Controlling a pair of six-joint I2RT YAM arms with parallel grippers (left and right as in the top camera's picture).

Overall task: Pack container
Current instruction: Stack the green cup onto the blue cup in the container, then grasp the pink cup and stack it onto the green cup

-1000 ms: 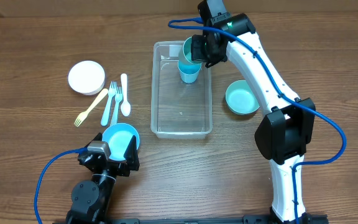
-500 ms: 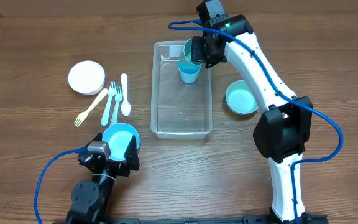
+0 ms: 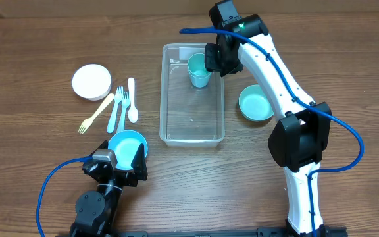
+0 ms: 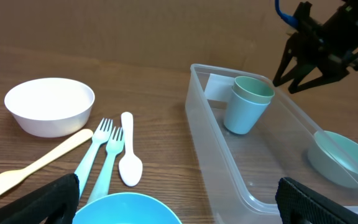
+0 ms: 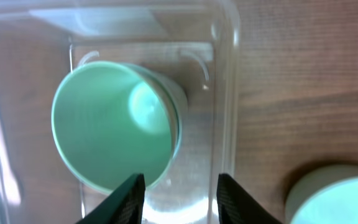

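The clear container [image 3: 191,128] lies at the middle of the table; it also shows in the left wrist view [image 4: 194,106] and the right wrist view [image 5: 229,93]. Two nested green cups [image 3: 199,69] stand in its far end [image 4: 247,106] [image 5: 114,124]. My right gripper [image 3: 214,59] is open and empty, just above the cups and the container's far right rim [image 5: 182,202]. My left gripper [image 3: 120,168] is open near the front edge, with a blue bowl [image 3: 127,146] on the table below its fingers [image 4: 129,211].
A teal bowl [image 3: 255,103] sits right of the container. A white bowl [image 3: 91,81] is at the far left. A yellow fork [image 3: 96,113], two pale blue forks [image 3: 118,105] and a white spoon [image 3: 132,102] lie between the white bowl and the container.
My right gripper has let go of the green cup. The cup now sits nested in the other cup, and the gripper has shifted slightly right.
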